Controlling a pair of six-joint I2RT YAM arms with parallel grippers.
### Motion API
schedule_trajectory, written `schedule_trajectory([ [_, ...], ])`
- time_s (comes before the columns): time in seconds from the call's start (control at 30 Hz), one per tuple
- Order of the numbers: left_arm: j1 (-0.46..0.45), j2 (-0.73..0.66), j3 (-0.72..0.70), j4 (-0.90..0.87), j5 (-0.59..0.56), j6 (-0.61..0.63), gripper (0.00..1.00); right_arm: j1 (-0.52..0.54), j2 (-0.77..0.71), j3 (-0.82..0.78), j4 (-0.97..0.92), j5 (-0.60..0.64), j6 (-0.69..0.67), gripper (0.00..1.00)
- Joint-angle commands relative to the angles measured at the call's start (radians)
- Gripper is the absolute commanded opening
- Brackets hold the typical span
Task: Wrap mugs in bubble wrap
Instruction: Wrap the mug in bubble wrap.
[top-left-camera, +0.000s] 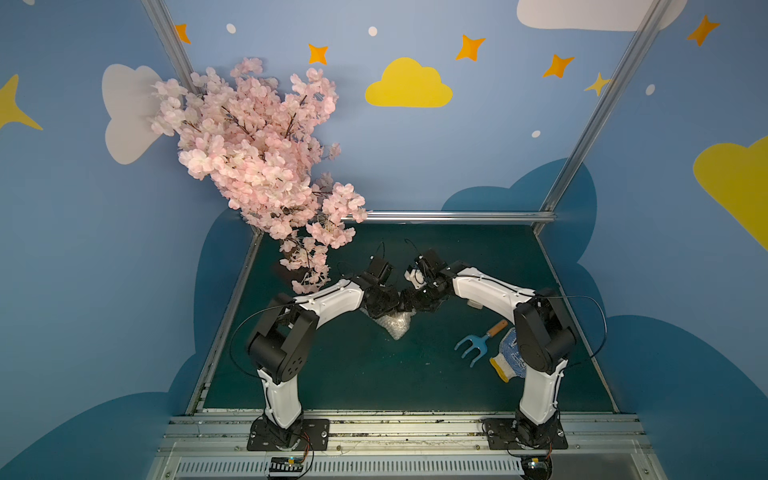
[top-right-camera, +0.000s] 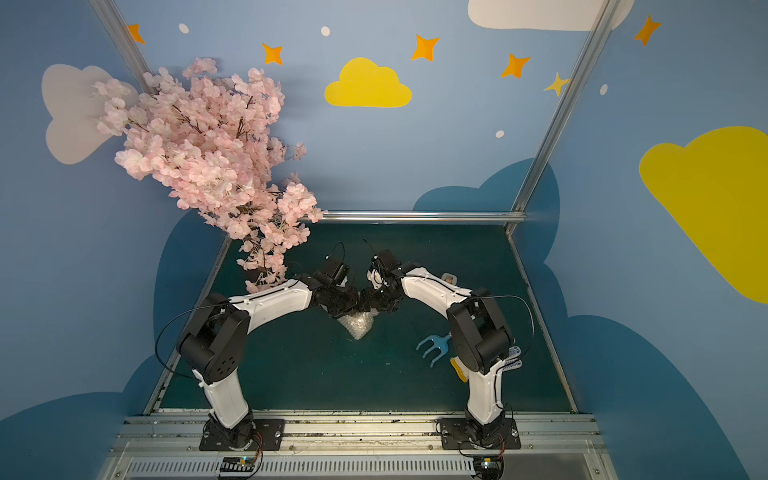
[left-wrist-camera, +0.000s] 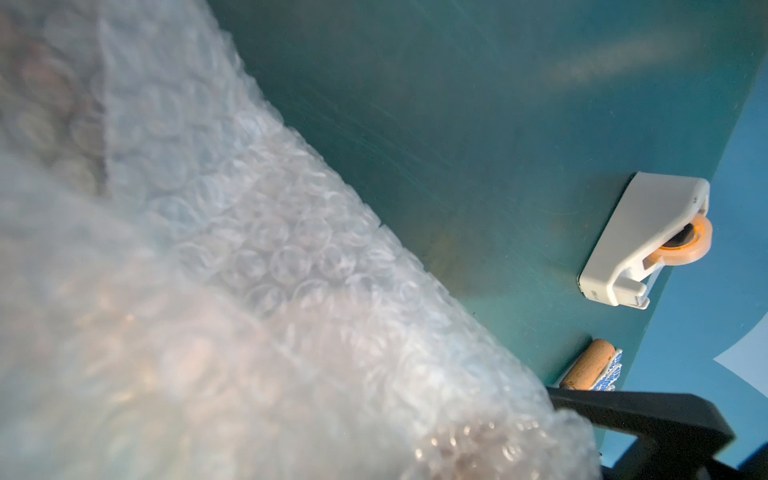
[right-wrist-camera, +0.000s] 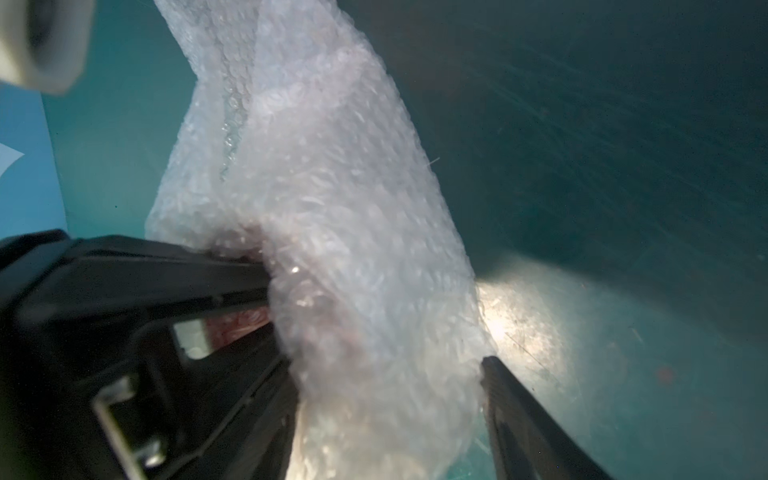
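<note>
Together, both my arms fold inward at the elbows, wrists dipped so that left gripper (top-left-camera: 386, 305) and right gripper (top-left-camera: 415, 303) meet over the bubble wrap (top-left-camera: 397, 326). It lies bundled on the desk (top-left-camera: 353, 374), beside the blue hand rake (top-left-camera: 473, 345), on the side toward my left arm. Left gripper is clamped fully closed; on what, I cannot tell. Right gripper spans wide across the wrap, one finger (right-wrist-camera: 511, 407) against it. The mug (right-wrist-camera: 237, 326) shows only as a red blur inside.

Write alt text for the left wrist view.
Blurred bubble wrap, bundled close to the camera, fills over half the frame against a teal table. Beyond it lie a white tape dispenser holding an amber tape roll, and the wooden handle of a hand tool beside a blue-dotted glove.
</note>
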Motion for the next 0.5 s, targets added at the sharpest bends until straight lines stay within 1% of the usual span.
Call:
schedule_trajectory([
  [0.0, 0.024, 0.013, 0.01, -0.063, -0.024, 0.013, 0.04, 0.015, 0.05, -0.012, -0.014, 0.003, 0.003, 0.68],
  [0.07, 0.029, 0.008, 0.018, -0.066, -0.02, 0.021, 0.04, 0.016, 0.064, -0.008, -0.02, 0.007, 0.001, 0.68],
  [0.2, 0.035, 0.0, 0.033, -0.065, -0.01, 0.032, 0.1, 0.018, 0.094, 0.005, -0.045, 0.026, -0.008, 0.67],
  [0.37, 0.05, -0.015, 0.048, -0.066, 0.002, 0.044, 0.24, 0.021, 0.12, 0.013, -0.067, 0.051, -0.015, 0.66],
  [0.47, 0.056, -0.028, 0.057, -0.073, 0.006, 0.051, 0.29, 0.023, 0.127, 0.017, -0.072, 0.056, -0.018, 0.65],
])
